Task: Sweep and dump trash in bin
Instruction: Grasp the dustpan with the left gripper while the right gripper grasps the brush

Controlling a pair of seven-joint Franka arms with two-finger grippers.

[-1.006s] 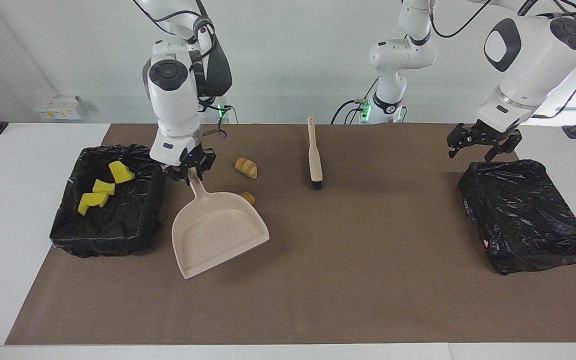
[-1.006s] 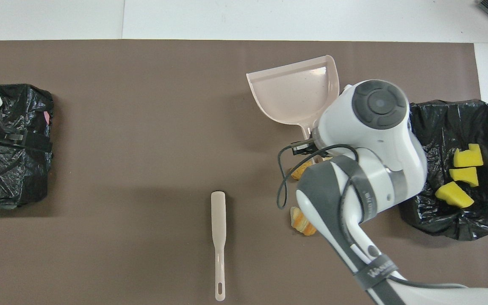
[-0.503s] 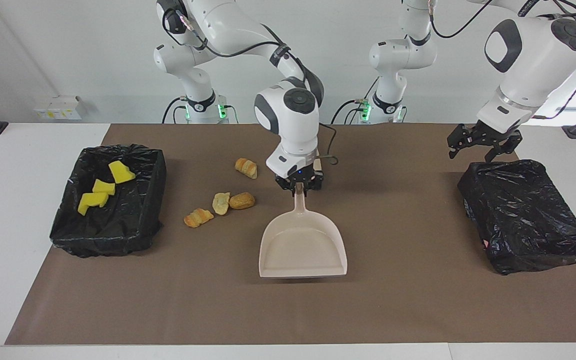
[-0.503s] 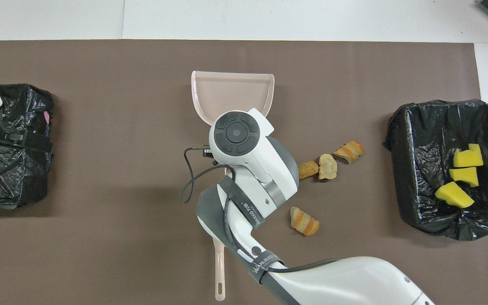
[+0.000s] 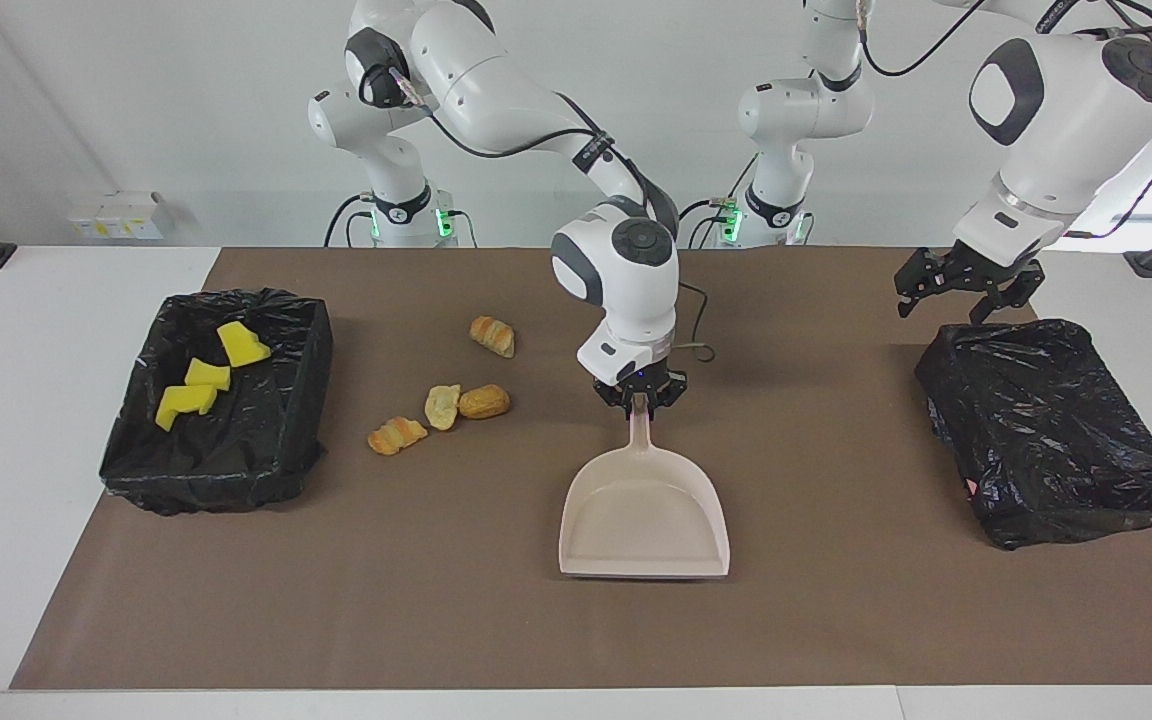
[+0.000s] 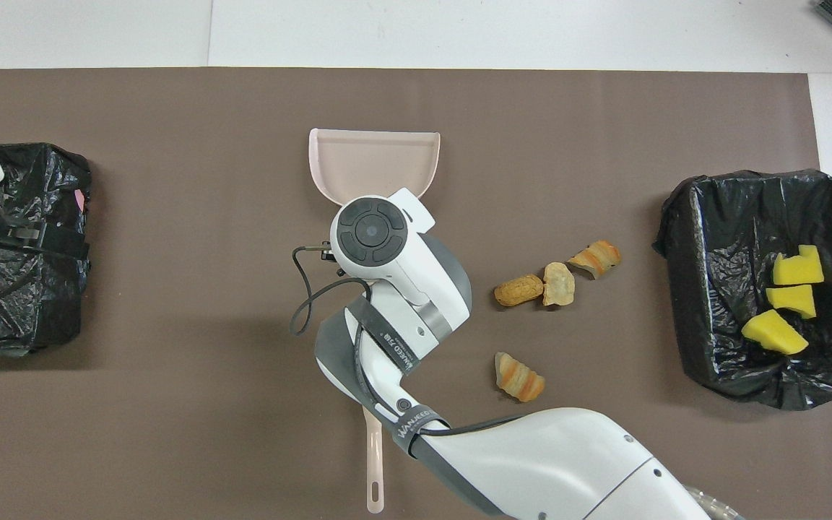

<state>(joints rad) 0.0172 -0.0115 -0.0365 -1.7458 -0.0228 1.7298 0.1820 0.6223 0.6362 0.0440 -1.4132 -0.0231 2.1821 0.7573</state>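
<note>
Currently: dustpan is lying flat at mid-table, bread pieces are waiting beside it

Right now the right gripper [image 5: 641,397] is sitting low in the middle of the facing view, at the top end of the dustpan's handle. Whether it is clamping the handle or merely standing around it, I cannot tell. The pink dustpan [image 5: 644,515] is lying flat on the brown mat [image 5: 436,620] in the lower centre of that frame, its open mouth pointing away from the robots.

Four golden-brown bread pieces are lying on the mat, left of centre in the facing view. One [image 5: 492,336] is sitting alone, nearer to the robots. The other three are forming a loose row just below it in the frame: a bun-like piece [image 5: 484,401] is touching a paler piece [image 5: 442,406], and a striped piece [image 5: 396,435] is lying just beside them. All are lying apart from the dustpan.

Three yellow chunks [image 5: 207,374] are resting inside the black-lined bin [image 5: 216,485] at the left edge of the facing view, at the right arm's end of the table.

The left gripper [image 5: 966,285] is waiting with its jaws spread wide at the upper right of the facing view, over a second black-lined bin [image 5: 1046,430].

A brush handle [image 6: 373,462] is showing at the bottom centre of the overhead view, the right arm covering the rest.
</note>
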